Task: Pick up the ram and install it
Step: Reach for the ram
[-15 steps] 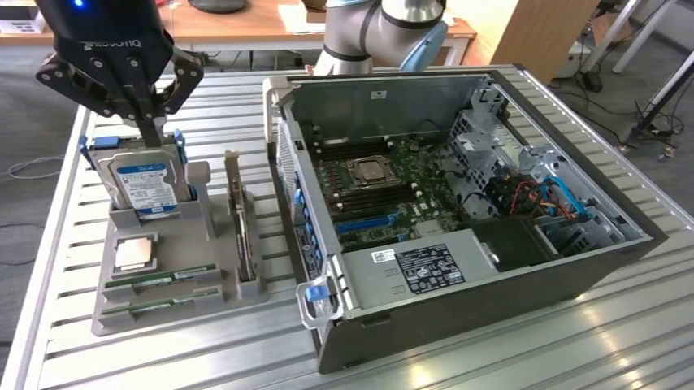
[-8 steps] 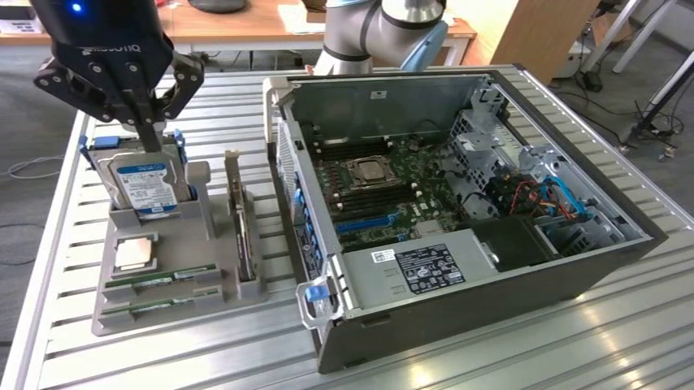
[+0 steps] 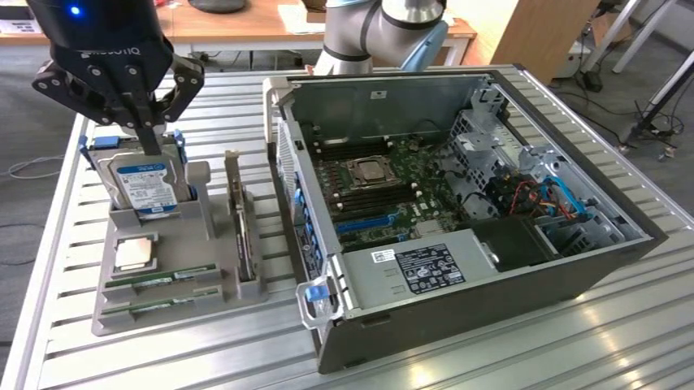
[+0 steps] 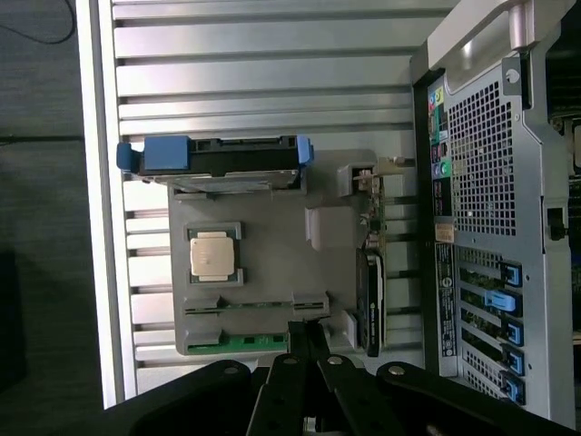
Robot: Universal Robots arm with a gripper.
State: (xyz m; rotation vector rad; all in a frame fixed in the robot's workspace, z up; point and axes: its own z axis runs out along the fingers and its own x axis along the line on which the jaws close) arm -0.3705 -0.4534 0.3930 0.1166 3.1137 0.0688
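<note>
Robot arm's gripper (image 3: pixel 145 123) is hanging above the grey parts tray (image 3: pixel 106 321) on the slatted table (image 3: pixel 162 357), claw pressed together and pinching nothing, w/ the hard drive (image 3: pixel 146 185) standing upright just below it. The ram (image 3: pixel 161 279) is standing on edge in its tray slot beside the processor (image 3: pixel 136 253), w/ a second stick (image 3: pixel 162 307) sitting in the next slot toward the tray's edge. In the wrist view the gripper (image 4: pixel 306 329) is appearing near one end of the ram (image 4: pixel 254 306), though the exterior view is showing it well above the tray, not touching. Pickup is looking not yet done: nothing is being carried. The open PC case (image 3: pixel 607 268) is sitting at the exterior view's right, motherboard (image 3: pixel 401 203) exposed, so the install step is also outstanding. Approx. stage, by this evidence: the very start.
</note>
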